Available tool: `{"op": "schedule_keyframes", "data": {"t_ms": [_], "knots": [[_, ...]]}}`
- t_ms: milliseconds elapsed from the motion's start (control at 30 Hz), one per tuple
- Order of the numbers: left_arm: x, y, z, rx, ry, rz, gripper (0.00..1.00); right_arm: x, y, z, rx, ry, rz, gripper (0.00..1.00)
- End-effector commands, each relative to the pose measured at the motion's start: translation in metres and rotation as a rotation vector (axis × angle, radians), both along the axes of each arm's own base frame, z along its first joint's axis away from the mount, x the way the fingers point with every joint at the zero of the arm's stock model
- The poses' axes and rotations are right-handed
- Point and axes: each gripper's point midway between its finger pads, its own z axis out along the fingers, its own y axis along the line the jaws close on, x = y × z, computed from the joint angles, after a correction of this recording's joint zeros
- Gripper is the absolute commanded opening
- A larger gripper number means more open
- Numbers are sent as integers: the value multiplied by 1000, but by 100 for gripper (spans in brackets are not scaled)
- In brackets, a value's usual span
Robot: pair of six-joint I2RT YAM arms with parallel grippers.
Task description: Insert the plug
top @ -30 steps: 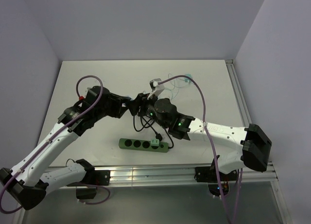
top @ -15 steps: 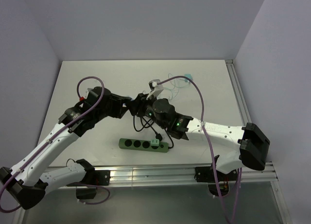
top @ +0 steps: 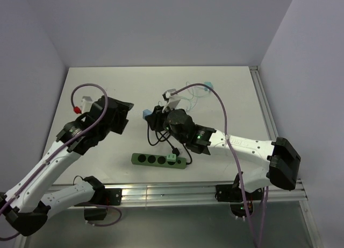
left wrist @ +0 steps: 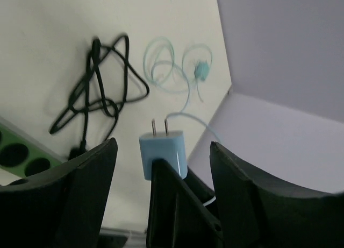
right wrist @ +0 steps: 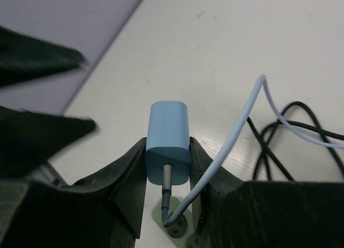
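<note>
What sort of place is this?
Probably a robotics lab test cell: a plain white table boxed in by bare lavender walls, an aluminium mounting rail at its near edge, a green power strip and a light blue charger plug as props.

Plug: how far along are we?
Done: blue plug is picked up, clamped in the right gripper, prongs free. In hand: left gripper stands open, clear of it. Left: the plug is not yet at the green power strip; it must be carried there and pushed into a socket.
</note>
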Motion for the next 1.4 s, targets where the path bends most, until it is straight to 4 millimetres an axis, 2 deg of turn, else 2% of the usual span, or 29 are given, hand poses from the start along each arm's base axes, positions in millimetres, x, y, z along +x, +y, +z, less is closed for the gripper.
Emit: {"op": "schedule_keyframes", "data": {"t_ms": [0,33,67,100,133,167,200,233,267,300,333,400,433,467,533,567,600,700,833,967,1233,1367], "knots": [[-8,68,34,171,-118,191,76,0,-27,21,-101,-78,-5,0],[-12,78,37,188,-132,208,77,-6,-29,14,-141,-70,49,0],[-15,84,37,213,-132,217,76,-1,-38,19,-172,-98,68,0],[-18,88,36,233,-128,223,74,-4,-38,17,-198,-101,118,0],[-21,96,28,286,-107,224,73,-15,-37,5,-252,-66,221,0],[-22,97,23,315,-95,218,72,-7,-40,12,-303,-91,264,0],[-24,99,17,345,-76,209,70,-8,-42,8,-350,-79,303,0],[-25,99,3,386,-40,189,70,-16,-46,-20,-456,7,378,0],[-26,97,-4,404,-30,166,70,-14,-44,-7,-507,-37,427,0],[-27,96,-13,421,-12,145,71,-17,-45,-12,-559,-26,477,0],[-31,95,-32,436,33,131,72,-29,-43,-22,-633,13,593,0],[-33,95,-48,446,63,123,73,-38,-42,-31,-683,49,672,0],[-36,95,-62,460,84,107,73,-43,-43,-42,-723,81,704,0],[-38,91,-68,446,93,89,72,-43,-41,-41,-750,63,718,0],[-42,88,-84,452,108,44,66,-58,-36,-58,-802,115,785,0],[-44,84,-90,439,120,17,63,-60,-31,-57,-798,121,805,0],[-46,83,-94,437,127,7,55,-64,-29,-60,-799,138,823,0],[-58,85,-115,430,160,-19,44,-80,-24,-81,-844,204,870,0],[-66,76,-132,373,130,-81,44,-97,-17,-94,-887,249,914,0],[-72,63,-148,335,140,-159,42,-107,-18,-103,-936,290,920,0],[-82,36,-181,285,203,-298,40,-112,-26,-118,-1019,358,917,0],[-91,35,-196,261,242,-308,41,-107,-33,-128,-1073,368,890,0]]}}
